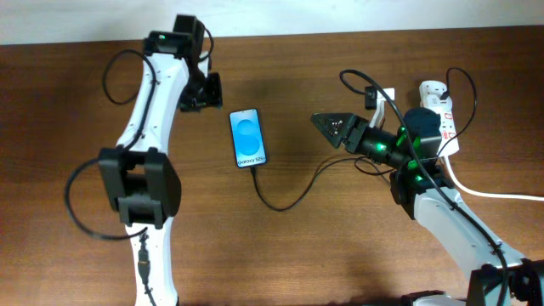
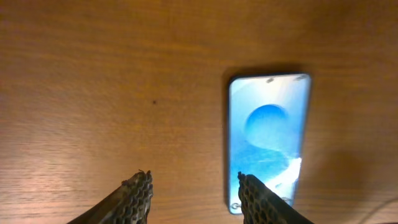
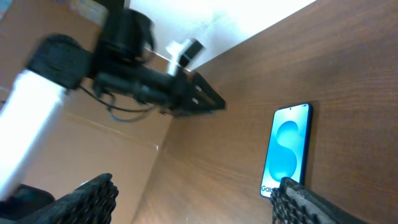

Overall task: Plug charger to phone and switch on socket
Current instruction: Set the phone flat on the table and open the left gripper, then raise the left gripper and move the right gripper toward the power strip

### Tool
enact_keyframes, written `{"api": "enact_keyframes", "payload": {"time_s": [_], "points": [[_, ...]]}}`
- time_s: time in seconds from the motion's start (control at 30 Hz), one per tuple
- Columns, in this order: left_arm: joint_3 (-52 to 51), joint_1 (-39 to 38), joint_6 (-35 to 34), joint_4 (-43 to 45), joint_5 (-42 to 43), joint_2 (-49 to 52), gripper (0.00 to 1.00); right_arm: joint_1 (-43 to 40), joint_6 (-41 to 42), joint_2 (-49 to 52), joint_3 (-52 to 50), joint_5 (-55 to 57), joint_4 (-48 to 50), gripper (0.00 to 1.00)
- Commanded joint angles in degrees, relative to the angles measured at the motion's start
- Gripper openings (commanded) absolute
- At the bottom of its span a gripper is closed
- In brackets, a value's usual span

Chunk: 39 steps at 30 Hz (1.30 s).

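a: brown wooden table. where's the phone?
b: flat on it, screen up and lit blue, just beside the left gripper, not touching.
a: and that gripper?
b: fingers parted, bare wood between them, nothing held.
a: the charger?
b: its black cable loops across the table from the phone's "galaxy" end toward the right arm. can't tell whether the tip is seated.
a: right gripper?
b: spread wide, empty, pointing toward the phone and well apart from it.
a: the socket?
b: white strip at the far right, behind the right arm, partly hidden. switch position unreadable.
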Motion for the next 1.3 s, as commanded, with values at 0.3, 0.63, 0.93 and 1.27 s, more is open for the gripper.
{"api": "enact_keyframes", "payload": {"time_s": [0.3, 0.63, 0.93, 1.27], "points": [[4.46, 0.24, 0.74, -1.75, 2.71, -17.53, 0.96, -0.15, -22.62, -0.76, 16.2, 9.64, -37.68, 0.98], [4.46, 0.24, 0.72, -3.13, 4.37, -18.91, 0.99, -0.24, -30.8, -6.58, 34.1, 34.58, -68.83, 0.98], [4.46, 0.24, 0.74, -3.21, 4.37, -18.91, 0.99, -12.07, -30.82, -12.39, 46.03, 41.75, -80.19, 0.98], [4.46, 0.24, 0.74, -3.21, 4.37, -18.91, 0.99, -36.11, -30.47, -12.2, 48.59, 39.95, -83.12, 0.98]]}}
